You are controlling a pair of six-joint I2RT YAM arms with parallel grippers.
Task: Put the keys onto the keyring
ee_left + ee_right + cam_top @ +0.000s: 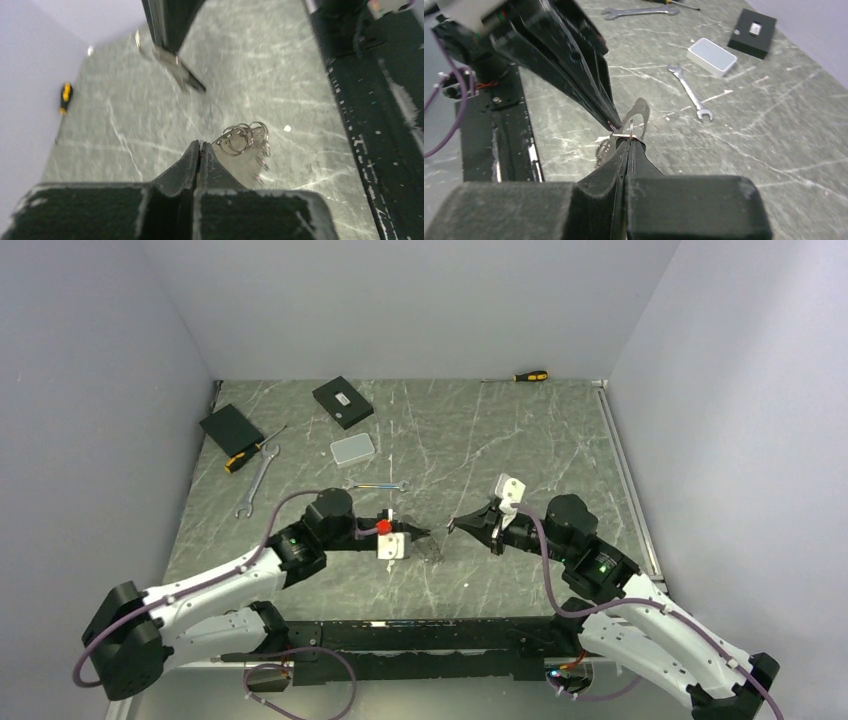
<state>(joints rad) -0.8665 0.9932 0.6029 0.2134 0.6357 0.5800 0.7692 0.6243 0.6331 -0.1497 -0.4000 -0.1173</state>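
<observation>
My left gripper (427, 534) (200, 145) is shut on the keyring, a bunch of thin silvery rings (243, 138) that hangs from its tips well above the table. My right gripper (453, 526) (626, 141) is shut on a small silver key (639, 112) with a little ring (630, 128) through it. That key's blade (181, 76) also shows in the left wrist view, sticking out of the right fingers (167, 30). The two grippers meet tip to tip at mid-table. The rings show dimly below the tips in the right wrist view (602, 150). No black-headed key is in view.
A small wrench (378, 485) (689, 92) lies just behind the grippers. A pale box (353, 448) (712, 56), two black boxes (343, 401) (230, 428), a large wrench (257, 480) and a screwdriver (245, 455) lie at the back left. Another screwdriver (530, 376) lies at the back wall.
</observation>
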